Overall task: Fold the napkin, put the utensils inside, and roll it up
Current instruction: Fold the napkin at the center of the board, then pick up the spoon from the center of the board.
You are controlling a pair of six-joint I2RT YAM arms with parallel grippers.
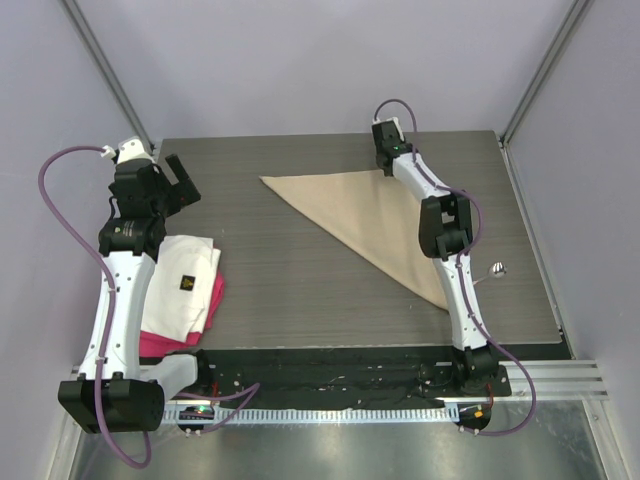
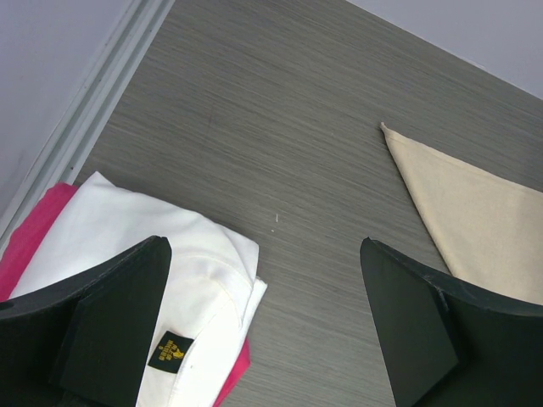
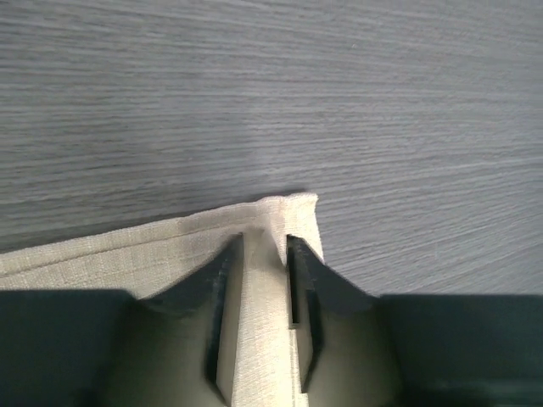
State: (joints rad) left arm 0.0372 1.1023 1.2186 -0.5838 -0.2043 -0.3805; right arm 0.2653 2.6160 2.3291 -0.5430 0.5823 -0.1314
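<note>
Beige napkin [image 1: 350, 205] and spoon [image 1: 497, 268] lie partly hidden behind the right arm [image 1: 440, 228].

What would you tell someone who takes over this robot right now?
Left gripper: wide open, empty, above the table on its left side.
Right gripper: at the napkin's far corner, jaws narrowly apart with a ridge of cloth between them; I cannot tell if it grips.
Napkin: flat, folded into a triangle.
Spoon: on the table right of the right arm, off the napkin.
Done: the fold.
Left: lay the spoon on the napkin, roll it up.
</note>
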